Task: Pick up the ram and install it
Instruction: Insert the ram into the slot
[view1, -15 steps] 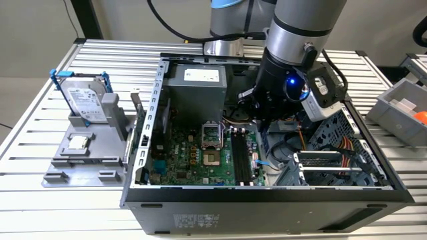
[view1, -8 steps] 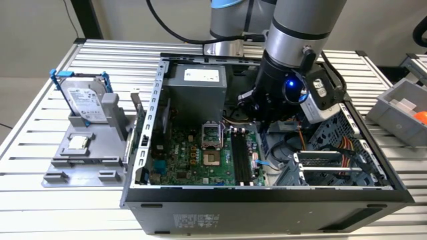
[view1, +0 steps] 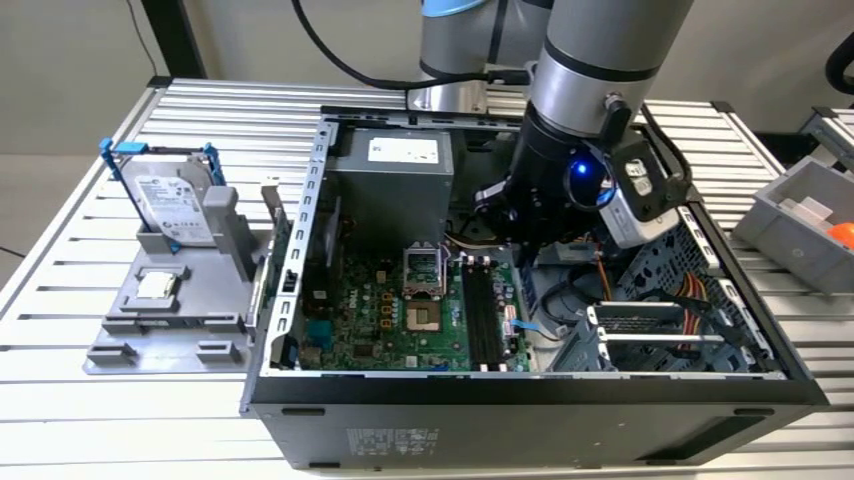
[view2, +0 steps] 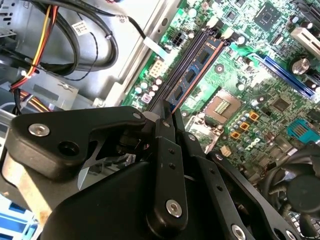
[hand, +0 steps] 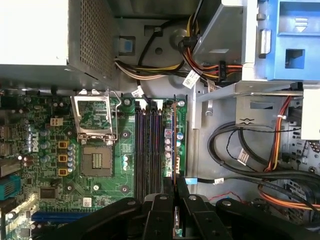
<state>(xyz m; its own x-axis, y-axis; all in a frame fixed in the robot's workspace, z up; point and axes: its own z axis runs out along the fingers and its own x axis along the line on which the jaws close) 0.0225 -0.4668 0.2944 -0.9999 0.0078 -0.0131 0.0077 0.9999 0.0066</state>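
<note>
**Ram held clear of the slots by the gripper**

In the second wrist view the black gripper (view2: 167, 117) is low over the green motherboard (view2: 260, 65). Its fingers (view2: 165, 131) are close together around the near end of the ram (view2: 192, 75). The ram hangs on its edge in the air by the long black slots (view2: 187, 55), beside the open processor socket (view2: 222, 105). Black cables (view2: 95, 45) lie near.

A: The ram (view2: 192, 75) — how much shows?
B: Its near end is hidden behind the pincer (view2: 167, 117).
A: In the exterior view?
B: The arm (view1: 587, 130) covers the pincer; the worktop (view1: 80, 400) is cropped.
</note>
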